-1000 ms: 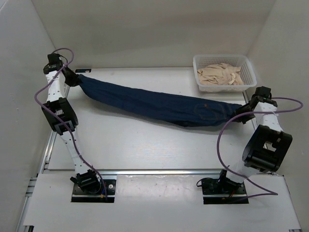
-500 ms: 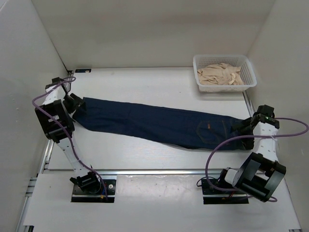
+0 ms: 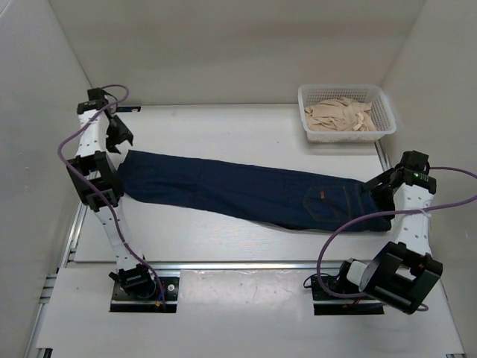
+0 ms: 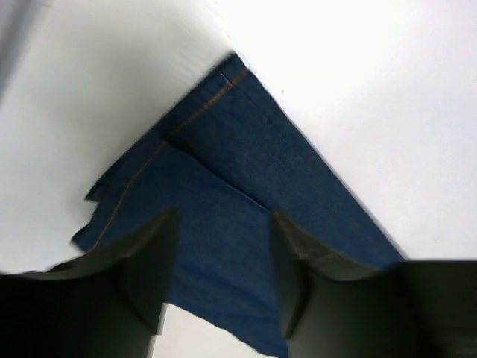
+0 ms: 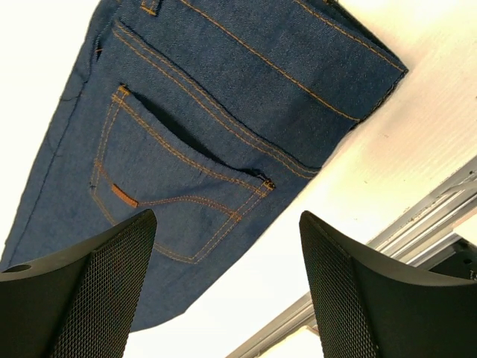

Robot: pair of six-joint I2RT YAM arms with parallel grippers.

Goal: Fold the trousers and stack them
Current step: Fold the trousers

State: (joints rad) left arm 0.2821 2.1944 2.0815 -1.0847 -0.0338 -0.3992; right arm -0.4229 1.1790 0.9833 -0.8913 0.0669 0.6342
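Top external view: trousers (image 3: 246, 190) lie stretched flat across the table (image 3: 223, 134), left gripper (image 3: 119, 139) and right gripper (image 3: 378, 186) both spread and empty at their ends; the staggered hems (image 4: 168, 138) could skew the fold.

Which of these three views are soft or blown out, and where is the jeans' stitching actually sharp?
Top external: even light, sharp, jeans clearly outlined. Left wrist: blurred throughout, table washed to white, the left claw a dark unfocused shape. Right wrist: back pocket stitching crisp, the right claw in the foreground slightly soft, bare table overexposed.
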